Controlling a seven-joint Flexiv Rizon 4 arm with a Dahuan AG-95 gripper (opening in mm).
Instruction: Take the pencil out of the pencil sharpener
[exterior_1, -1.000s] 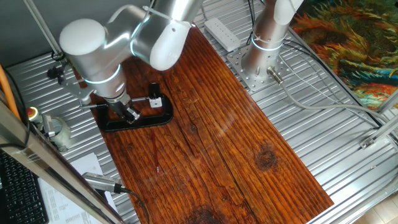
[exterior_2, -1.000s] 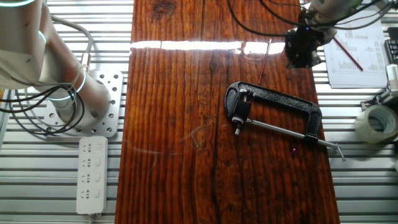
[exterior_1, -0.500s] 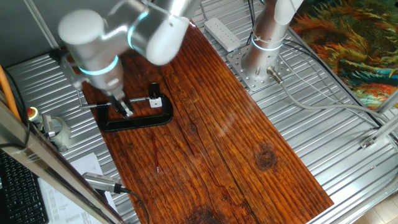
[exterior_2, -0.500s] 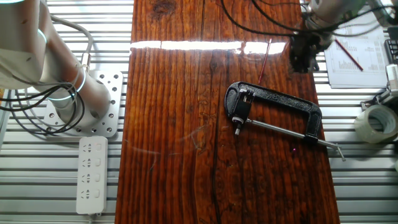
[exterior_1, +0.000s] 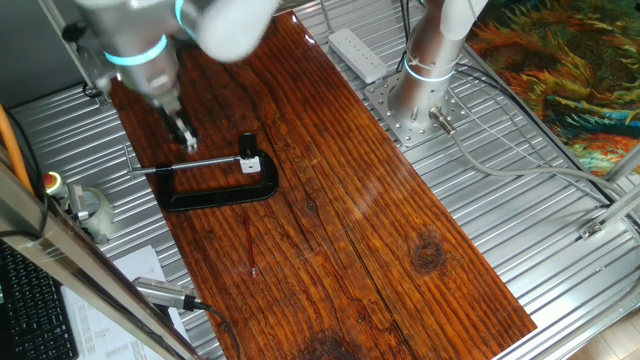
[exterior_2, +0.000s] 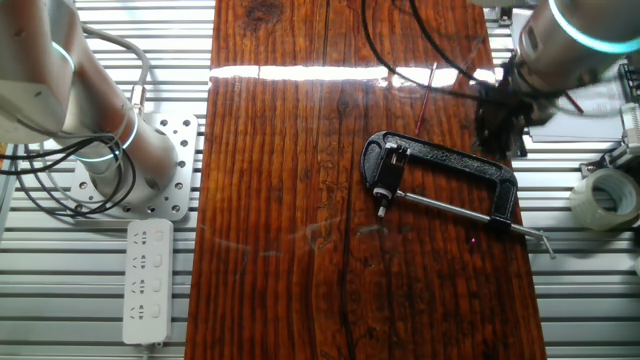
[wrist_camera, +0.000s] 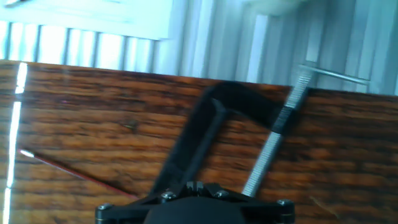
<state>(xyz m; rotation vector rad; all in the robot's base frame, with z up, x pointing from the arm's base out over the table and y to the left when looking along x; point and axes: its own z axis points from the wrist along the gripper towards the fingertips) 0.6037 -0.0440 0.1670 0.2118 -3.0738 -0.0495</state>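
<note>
The pencil (exterior_2: 425, 96) is a thin red stick lying flat on the wooden table, beyond the spine of the black clamp (exterior_2: 455, 160). It also shows in the hand view (wrist_camera: 74, 173), left of the clamp (wrist_camera: 205, 130). The pencil sharpener (exterior_2: 381, 190), a tiny whitish block, sits at the clamp's jaw end, apart from the pencil; it also shows in one fixed view (exterior_1: 250, 163). My gripper (exterior_2: 497, 122) is raised above the table near the clamp's screw end (exterior_1: 184, 136). Its fingers (wrist_camera: 194, 185) look shut and empty.
The clamp's long silver screw rod (exterior_2: 445, 208) runs to the table's edge. A tape roll (exterior_2: 600, 196) and a paper sheet with a red pen (exterior_2: 572, 92) lie on the metal slats beside the table. A power strip (exterior_2: 148, 280) and the arm's base (exterior_2: 130, 165) are opposite.
My gripper has risen a little higher above the table by the clamp and swung away, with the arm blurred by motion. The pencil, clamp and sharpener have not moved.
</note>
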